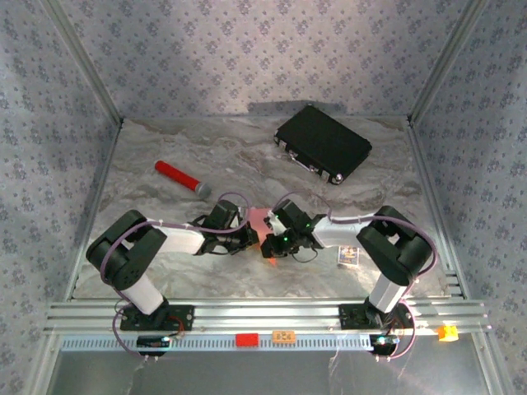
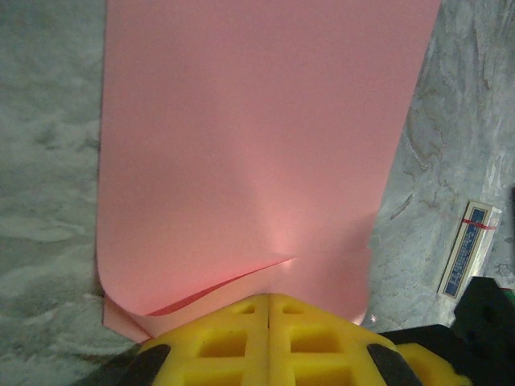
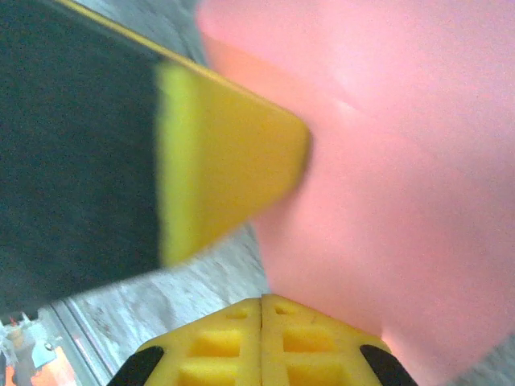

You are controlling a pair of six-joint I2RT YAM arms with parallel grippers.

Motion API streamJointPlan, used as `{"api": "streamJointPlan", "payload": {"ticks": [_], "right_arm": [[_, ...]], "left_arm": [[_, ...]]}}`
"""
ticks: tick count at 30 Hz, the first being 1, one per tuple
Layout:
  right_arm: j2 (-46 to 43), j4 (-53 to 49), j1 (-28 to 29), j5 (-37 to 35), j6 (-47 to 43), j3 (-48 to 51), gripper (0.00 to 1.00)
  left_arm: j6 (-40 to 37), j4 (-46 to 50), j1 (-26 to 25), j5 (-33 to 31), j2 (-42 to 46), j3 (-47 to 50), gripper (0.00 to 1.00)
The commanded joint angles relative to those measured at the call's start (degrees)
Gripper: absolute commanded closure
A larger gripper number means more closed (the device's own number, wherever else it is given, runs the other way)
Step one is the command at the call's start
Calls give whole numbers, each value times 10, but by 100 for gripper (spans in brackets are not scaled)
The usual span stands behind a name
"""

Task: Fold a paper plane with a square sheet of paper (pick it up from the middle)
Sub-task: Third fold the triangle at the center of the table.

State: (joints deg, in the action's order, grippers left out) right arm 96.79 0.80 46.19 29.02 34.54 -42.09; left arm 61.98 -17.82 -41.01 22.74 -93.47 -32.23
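The salmon-pink square sheet of paper (image 1: 259,219) is held just above the table's middle, between my two grippers. In the left wrist view the paper (image 2: 257,145) spreads away from my left gripper (image 2: 268,296), whose yellow jaws are shut on its near edge, where one layer curls over another. My right gripper (image 3: 261,299) is also shut, with the paper (image 3: 402,201) rising from its tip to the right. A yellow finger (image 3: 233,161) of the left gripper presses the sheet from the upper left. From above, the left gripper (image 1: 249,237) and right gripper (image 1: 272,243) almost touch.
A red cylinder with a grey cap (image 1: 181,178) lies at the left middle. At the back right sits a black case (image 1: 323,144). A small printed card (image 1: 349,257) lies by the right arm, also seen as the card (image 2: 469,245) on the marble table (image 1: 247,156).
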Motion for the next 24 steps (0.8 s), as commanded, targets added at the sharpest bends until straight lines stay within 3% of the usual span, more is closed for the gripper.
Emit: {"api": "streamJointPlan", "payload": {"ticks": [1, 9, 16, 24], "right_arm": [[-11, -16, -2, -3, 23, 41, 92], [-19, 1, -7, -6, 42, 62, 96], [-12, 6, -7, -11, 50, 62, 100], [-8, 10, -8, -13, 55, 63, 100]], "left_arm": [[-19, 71, 0, -37, -9, 4, 100], [-34, 59, 1, -18, 15, -12, 100], [-46, 97, -8, -31, 81, -22, 94], [-20, 49, -33, -23, 35, -26, 94]]}}
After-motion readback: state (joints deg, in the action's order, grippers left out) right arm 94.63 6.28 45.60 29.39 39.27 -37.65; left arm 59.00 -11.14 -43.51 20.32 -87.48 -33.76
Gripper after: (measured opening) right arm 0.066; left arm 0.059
